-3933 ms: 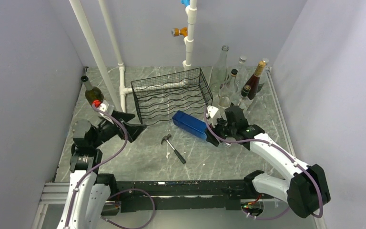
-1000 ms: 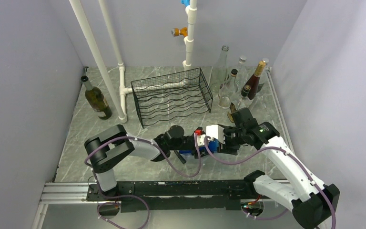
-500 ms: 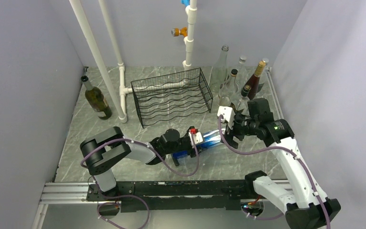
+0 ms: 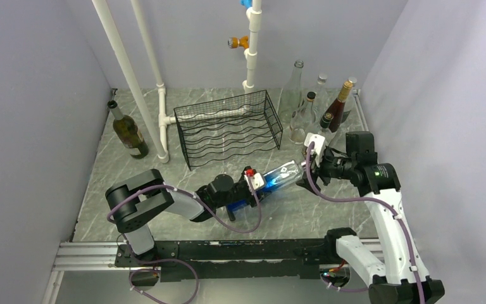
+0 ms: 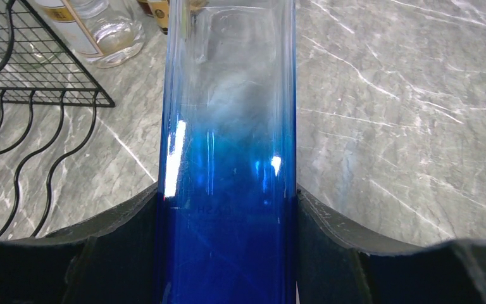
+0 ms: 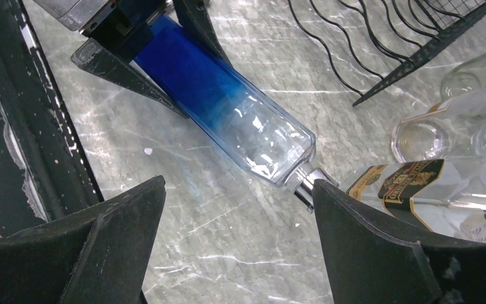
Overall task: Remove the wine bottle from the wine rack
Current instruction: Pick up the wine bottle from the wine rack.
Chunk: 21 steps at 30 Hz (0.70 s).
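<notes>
At far left a dark green bottle stands upright. Behind centre sits the black wine rack. In front of it and apart from it, the left gripper pinches the blue base end of the wine bottle. The bottle's long axis runs left to right, with the clear shoulder and metal cap pointing at the right gripper. That gripper's fingers are spread wide, flanking the cap — the nearer arm for the neck. Whether they touch it cannot be told.

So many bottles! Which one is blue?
The square bottle held in the left gripper: blue at its base, fading to clear. The standing bottles are clear, green or dark.
</notes>
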Motion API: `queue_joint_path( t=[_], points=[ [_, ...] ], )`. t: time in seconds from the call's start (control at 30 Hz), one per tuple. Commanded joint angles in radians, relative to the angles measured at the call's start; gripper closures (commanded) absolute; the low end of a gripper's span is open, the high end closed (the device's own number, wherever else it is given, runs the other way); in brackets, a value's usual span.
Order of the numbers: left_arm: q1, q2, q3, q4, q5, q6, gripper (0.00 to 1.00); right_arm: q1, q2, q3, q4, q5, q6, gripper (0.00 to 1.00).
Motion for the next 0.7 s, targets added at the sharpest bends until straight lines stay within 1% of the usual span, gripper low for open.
queue_joint_path(
  t=[0.0, 0.13, 0.17, 0.23, 0.33, 0.5, 0.53, 0.6, 0.67],
  points=[
    [-0.001, -0.073, 0.008, 0.212, -0.051, -0.012, 1.00, -0.055, -0.022, 0.031, 0.068, -0.094, 0.071, 0.11],
    [-0.001, -0.071, -0.006, 0.244, -0.082, -0.018, 1.00, -0.117, -0.031, 0.027, 0.100, -0.166, 0.122, 0.11],
    [-0.001, -0.071, -0.009, 0.249, -0.088, -0.020, 1.00, -0.151, -0.030, 0.027, 0.109, -0.183, 0.136, 0.11],
    [0.000, -0.074, -0.013, 0.264, -0.098, -0.024, 1.00, -0.188, -0.026, 0.019, 0.137, -0.219, 0.187, 0.11],
    [-0.002, -0.079, -0.021, 0.281, -0.099, -0.027, 1.00, -0.257, -0.027, -0.026, 0.247, -0.266, 0.333, 0.10],
    [-0.006, -0.089, -0.033, 0.309, -0.099, -0.028, 1.00, -0.391, 0.000, -0.105, 0.400, -0.406, 0.555, 0.09],
    [-0.007, -0.091, -0.036, 0.316, -0.099, -0.026, 1.00, -0.413, 0.003, -0.118, 0.432, -0.420, 0.600, 0.09],
    [-0.012, -0.095, -0.040, 0.328, -0.099, -0.022, 1.00, -0.444, 0.001, -0.144, 0.467, -0.437, 0.655, 0.02],
    [-0.018, -0.100, -0.044, 0.340, -0.100, -0.020, 1.00, -0.458, 0.000, -0.166, 0.493, -0.460, 0.692, 0.00]
  ],
)
